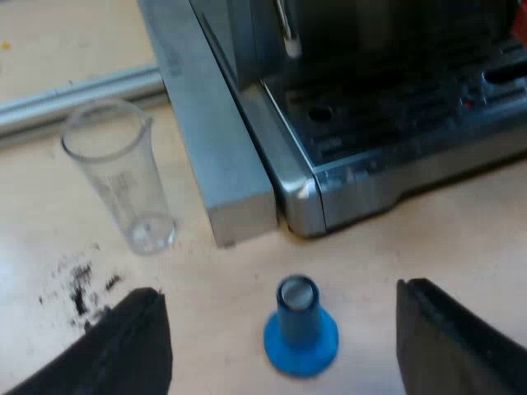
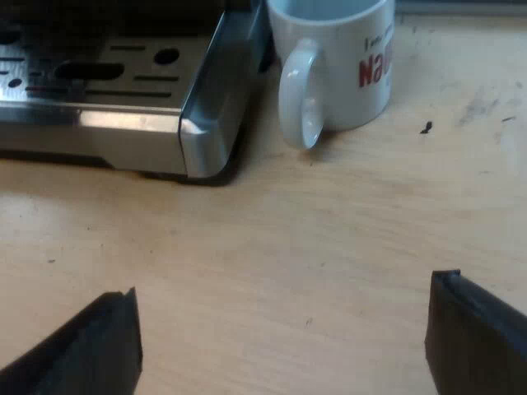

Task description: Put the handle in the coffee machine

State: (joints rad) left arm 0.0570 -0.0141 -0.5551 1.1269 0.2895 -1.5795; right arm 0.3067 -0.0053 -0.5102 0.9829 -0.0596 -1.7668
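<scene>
The left gripper (image 1: 280, 290) hung low and tilted down at the desk (image 1: 445, 247), fingers wide apart on either side of the blue tamper (image 1: 300, 339). The tamper and the upright measuring glass (image 1: 119, 177) probably stood there to leave the coffee machine (image 1: 387, 140) front free. A red patch (image 1: 520, 29) there was perhaps the handle's end; I could not tell. The right gripper (image 2: 284, 288) pointed down likewise, fingers apart, near the mug (image 2: 333, 62).
</scene>
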